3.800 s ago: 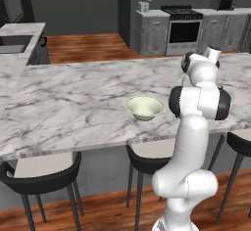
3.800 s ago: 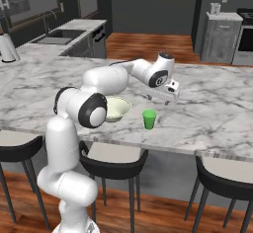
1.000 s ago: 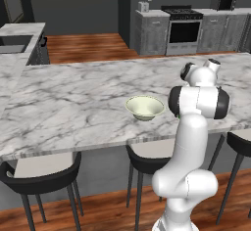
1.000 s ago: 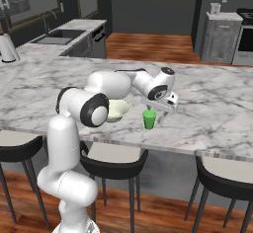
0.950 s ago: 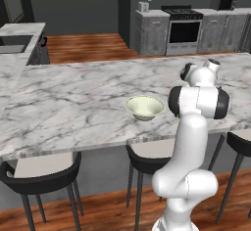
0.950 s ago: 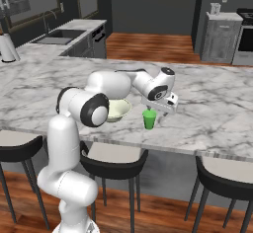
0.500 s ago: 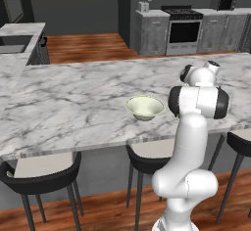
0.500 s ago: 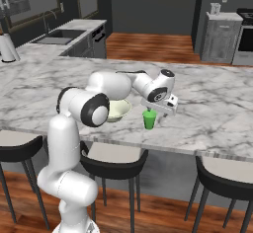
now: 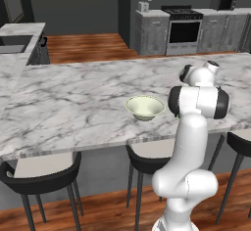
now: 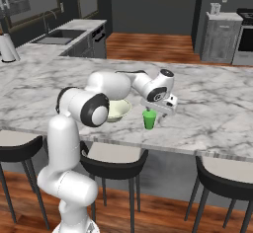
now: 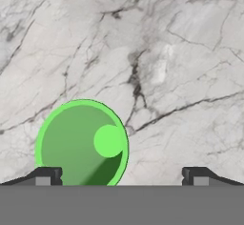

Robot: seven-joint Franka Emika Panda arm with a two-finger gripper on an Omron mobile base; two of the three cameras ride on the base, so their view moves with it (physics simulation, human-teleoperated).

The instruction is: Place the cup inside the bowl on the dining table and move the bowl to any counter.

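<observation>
Green cup [image 10: 149, 119] stands upright on the marble dining table [image 10: 212, 108] just right of the cream bowl [image 10: 116, 110], gripper [image 11: 121, 176] above it with fingers [image 11: 45, 175] spread wide, cup nearer the left tip, no readable markings.

End effector [image 11: 121, 176] down-pointed, fingers apart
</observation>
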